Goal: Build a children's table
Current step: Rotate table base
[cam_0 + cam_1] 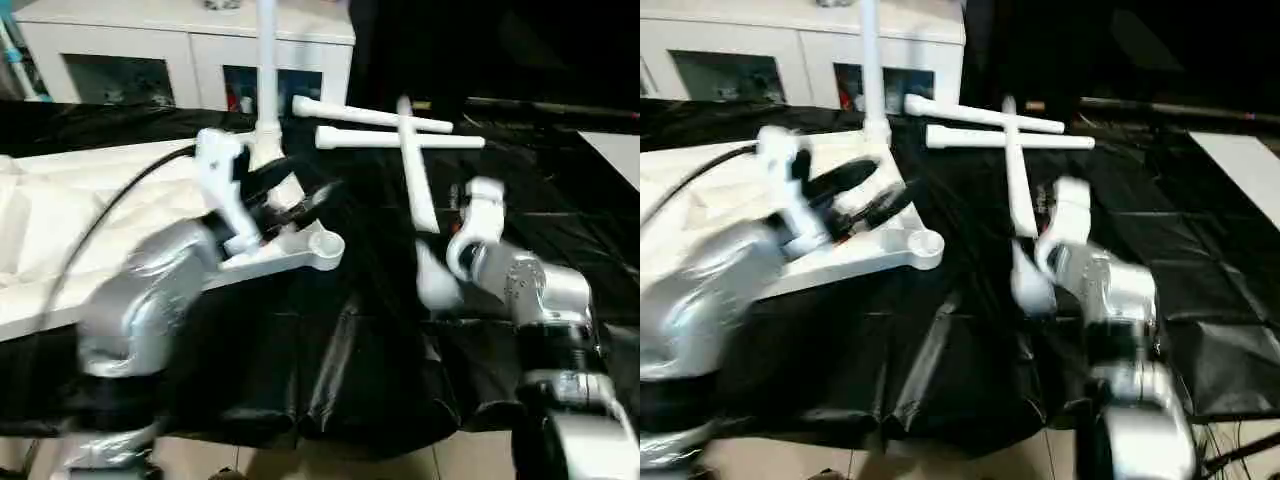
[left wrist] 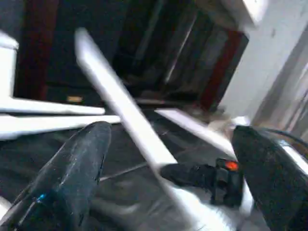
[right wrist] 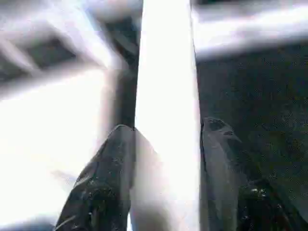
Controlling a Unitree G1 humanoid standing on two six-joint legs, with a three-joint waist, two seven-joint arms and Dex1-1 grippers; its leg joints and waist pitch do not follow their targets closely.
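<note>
Now we grip one leg with our right gripper while our left gripper hangs spread over the tabletop's corner.

At centre right of the head view, our right gripper (image 3: 166, 144) is clenched on a white leg (image 1: 417, 185), which runs up the frame and lies across two more legs (image 1: 372, 115) resting on the black sheet (image 1: 330, 370) near the top centre. In the right wrist view its fingers (image 3: 103, 178) press that tube from both sides. Left of centre, our left gripper (image 1: 860, 195) is released, its fingers (image 2: 72, 173) wide apart and grasping nothing, hovering above the tabletop (image 1: 700, 195), which fills the left of the frame with its round corner socket (image 1: 327, 245) towards the middle. A fourth leg (image 1: 266, 70) stands upright at the tabletop's far corner, before the white cabinet (image 1: 180, 40) at upper left.
</note>
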